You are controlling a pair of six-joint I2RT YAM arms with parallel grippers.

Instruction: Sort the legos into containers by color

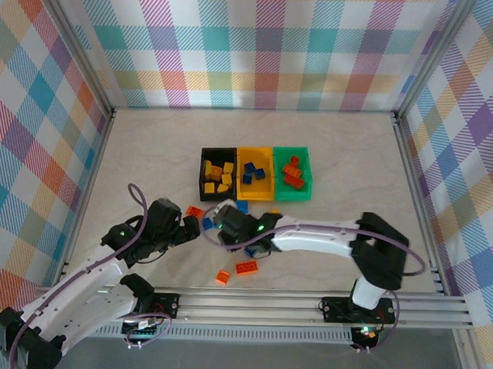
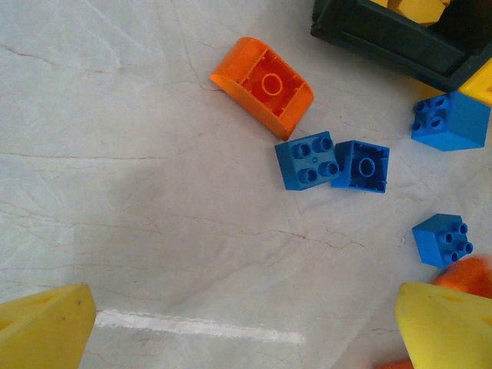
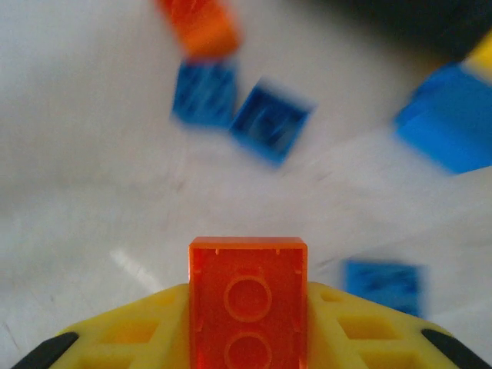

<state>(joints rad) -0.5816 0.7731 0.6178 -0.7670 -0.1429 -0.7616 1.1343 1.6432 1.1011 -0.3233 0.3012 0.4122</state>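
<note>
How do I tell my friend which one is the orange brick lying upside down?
Find the row of three bins and its black bin at the left end. On the table just in front of that bin lies the orange brick, next to two blue bricks. Unlike them, it is orange and rounded on one side; they are square.

Pale table (image 1: 150, 149) bears bins (image 1: 254, 194), loose legos (image 1: 246, 268)

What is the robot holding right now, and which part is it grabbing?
The right end effector pinches an orange-red brick by its two opposite sides, with the hollow underside facing the wrist camera. The left end effector is open and holds nothing.
</note>
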